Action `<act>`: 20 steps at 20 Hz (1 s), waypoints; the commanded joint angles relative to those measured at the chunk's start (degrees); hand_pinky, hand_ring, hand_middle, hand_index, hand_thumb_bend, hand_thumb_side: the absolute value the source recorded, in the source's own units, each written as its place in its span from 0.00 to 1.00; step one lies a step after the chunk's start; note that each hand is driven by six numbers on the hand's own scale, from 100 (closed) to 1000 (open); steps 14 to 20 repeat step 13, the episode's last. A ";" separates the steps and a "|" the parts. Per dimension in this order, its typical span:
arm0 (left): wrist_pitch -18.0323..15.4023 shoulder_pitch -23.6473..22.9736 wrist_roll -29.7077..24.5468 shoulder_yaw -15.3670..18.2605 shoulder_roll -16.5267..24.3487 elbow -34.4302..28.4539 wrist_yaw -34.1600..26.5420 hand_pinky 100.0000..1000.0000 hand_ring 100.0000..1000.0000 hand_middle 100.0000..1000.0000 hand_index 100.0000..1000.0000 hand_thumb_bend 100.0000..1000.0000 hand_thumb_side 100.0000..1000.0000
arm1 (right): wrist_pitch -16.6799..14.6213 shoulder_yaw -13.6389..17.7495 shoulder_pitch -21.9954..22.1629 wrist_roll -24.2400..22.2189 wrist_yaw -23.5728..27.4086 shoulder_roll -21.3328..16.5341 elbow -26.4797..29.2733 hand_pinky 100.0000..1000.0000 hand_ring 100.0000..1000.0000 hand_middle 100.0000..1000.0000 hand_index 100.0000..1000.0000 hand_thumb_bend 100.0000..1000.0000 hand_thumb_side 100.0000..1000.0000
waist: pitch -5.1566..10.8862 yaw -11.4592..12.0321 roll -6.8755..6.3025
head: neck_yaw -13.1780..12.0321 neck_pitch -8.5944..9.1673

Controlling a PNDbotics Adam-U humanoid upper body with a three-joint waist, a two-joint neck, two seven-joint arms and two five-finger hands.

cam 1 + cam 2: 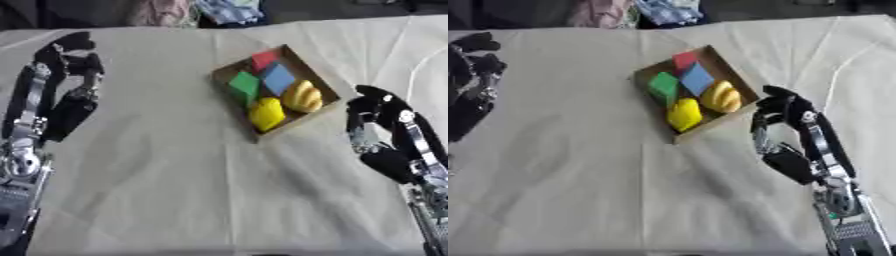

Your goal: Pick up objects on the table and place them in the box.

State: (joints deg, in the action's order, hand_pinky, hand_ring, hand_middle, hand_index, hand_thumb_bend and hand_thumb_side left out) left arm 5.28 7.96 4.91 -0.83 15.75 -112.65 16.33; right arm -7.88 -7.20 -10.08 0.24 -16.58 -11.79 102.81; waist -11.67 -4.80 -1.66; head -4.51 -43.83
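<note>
A shallow cardboard box (308, 70) sits turned at an angle in the upper middle of the frame, on a tabletop (175, 175) covered with a creased pale cloth. Inside it lie five things packed close together: a red block (263, 60) at the far corner, a blue block (278, 78) just beside it, a green block (244, 85) to the left of the blue one, a yellow-orange ridged piece that looks like a croissant on the right side, and a plain yellow rounded piece (266, 113) at the near corner. Their exact shapes are hard to make out.

The left hand (72, 55) is at the upper left of the frame, well apart from the box, fingers curled with nothing in them; in the right eye view it is cut off at the left edge. The right hand (780, 107) is at the middle right, near the box's lower right corner but apart from it, fingers bent downward and holding nothing. Neither arm covers the box.

Along the top edge, beyond the tabletop, lies a heap of crumpled fabric (197, 10) in pink and blue, partly cut off by the frame.
</note>
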 commanded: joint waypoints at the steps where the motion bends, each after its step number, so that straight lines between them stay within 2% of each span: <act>1: -0.26 -0.34 0.41 0.15 -1.25 -0.10 -0.63 0.67 0.61 0.70 0.85 0.00 0.61 | 0.49 0.61 -0.35 1.83 0.15 -0.10 0.70 0.59 0.67 0.63 0.85 0.00 0.34 | 0.22 -0.19 0.05 | -0.31 -0.29; 10: -0.77 -1.90 0.59 -1.21 -3.87 1.48 -0.98 0.68 0.61 0.70 0.85 0.00 0.64 | 1.04 0.59 -0.08 2.86 0.78 0.22 0.60 0.59 0.66 0.62 0.83 0.00 0.34 | -0.13 -0.47 0.29 | 0.06 -0.29; 20: -0.91 -2.04 0.54 -1.28 -4.07 1.74 -0.64 0.68 0.61 0.70 0.85 0.00 0.65 | 1.16 0.59 -0.07 3.01 1.10 0.18 0.60 0.59 0.66 0.62 0.83 0.00 0.34 | -0.12 -0.43 0.45 | 0.44 -0.29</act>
